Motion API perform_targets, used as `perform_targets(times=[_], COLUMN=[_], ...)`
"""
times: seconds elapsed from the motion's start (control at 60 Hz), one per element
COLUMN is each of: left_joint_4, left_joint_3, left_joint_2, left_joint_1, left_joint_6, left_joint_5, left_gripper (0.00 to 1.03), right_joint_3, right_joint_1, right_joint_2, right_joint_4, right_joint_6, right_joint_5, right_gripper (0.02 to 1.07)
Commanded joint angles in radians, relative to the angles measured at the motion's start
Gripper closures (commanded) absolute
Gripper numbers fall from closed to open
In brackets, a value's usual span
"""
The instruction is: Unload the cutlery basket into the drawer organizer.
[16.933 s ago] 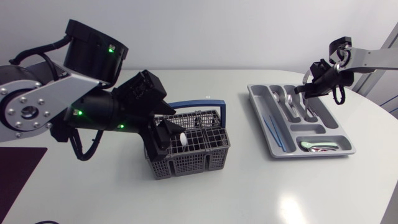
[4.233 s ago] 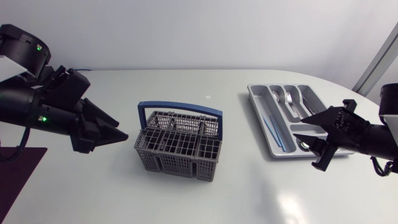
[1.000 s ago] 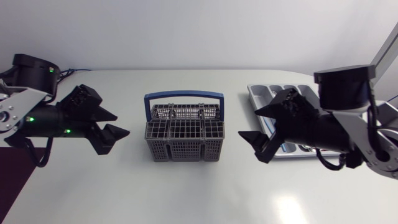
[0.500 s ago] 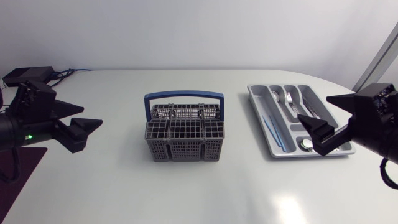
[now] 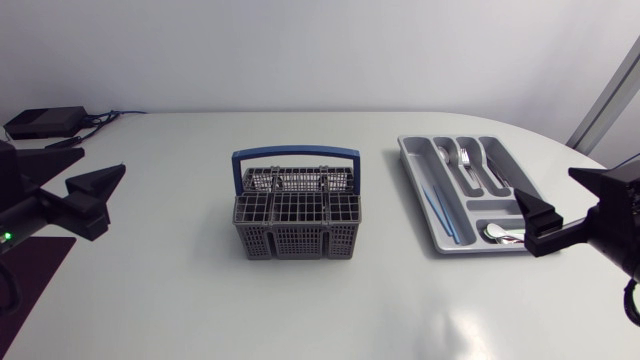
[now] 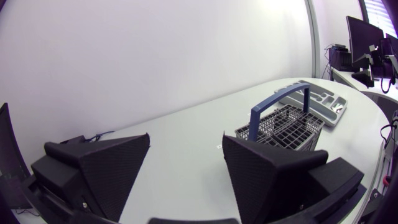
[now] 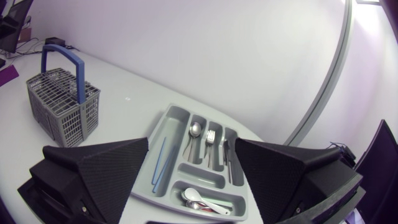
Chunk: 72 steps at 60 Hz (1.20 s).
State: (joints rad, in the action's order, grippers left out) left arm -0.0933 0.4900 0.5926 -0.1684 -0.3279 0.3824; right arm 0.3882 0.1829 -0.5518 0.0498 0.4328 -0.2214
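- Basket [image 5: 295, 214] upright at the middle of the table [image 5: 200, 300], blue handle raised, well apart from both arms. Nothing visible poking out of its grid, so probably emptied already.
- Drawer organizer [image 5: 420, 142] flat on the table's right side, near the right arm. Likely put there to keep the carry from the basket short.
- In its long slots: a spoon [image 5: 443, 153], forks [image 5: 467, 158] and a pair of blue sticks [image 5: 437, 212]. In the cross slot nearest the right arm: a white spoon [image 7: 202, 200]. Sorted by kind, as fits an unloading that is done or nearly so.
- Left gripper [image 5: 95, 200] high at the table's left edge, pointed toward the basket, fingers spread wide with nothing between them.
- Right gripper [image 5: 527, 222] at the right edge, just beside the organizer's near end, aimed across the table, fingers likewise wide apart and empty.
- Both arms high and roughly level, clear of everything. More a parked pose than a reach, to judge from this.
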Motion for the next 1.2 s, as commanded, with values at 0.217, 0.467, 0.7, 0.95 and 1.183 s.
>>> perform_targets(times=[0.217, 0.467, 0.7, 0.95, 1.183], left_joint_4=[0.049, 0.063, 0.075, 0.088, 0.093], left_joint_3=[-0.137, -0.244, -0.343, -0.45, -0.49], left_joint_2=[-0.171, -0.299, -0.417, -0.545, -0.593], left_joint_1=[0.03, 0.072, 0.111, 0.153, 0.168], left_joint_6=[0.097, 0.167, 0.232, 0.302, 0.328], left_joint_5=[-0.087, -0.176, -0.26, -0.349, -0.382], left_gripper=[0.05, 0.05, 0.05, 0.05, 0.05], right_joint_3=[-0.113, -0.196, -0.274, -0.357, -0.388], right_joint_1=[-0.021, -0.07, -0.116, -0.165, -0.183], right_joint_2=[0.144, 0.267, 0.382, 0.506, 0.552], right_joint_4=[-0.056, -0.054, -0.052, -0.051, -0.05], right_joint_6=[-0.11, -0.208, -0.299, -0.397, -0.433], right_joint_5=[0.058, 0.107, 0.154, 0.203, 0.221], right_gripper=[0.07, 0.07, 0.07, 0.07, 0.07])
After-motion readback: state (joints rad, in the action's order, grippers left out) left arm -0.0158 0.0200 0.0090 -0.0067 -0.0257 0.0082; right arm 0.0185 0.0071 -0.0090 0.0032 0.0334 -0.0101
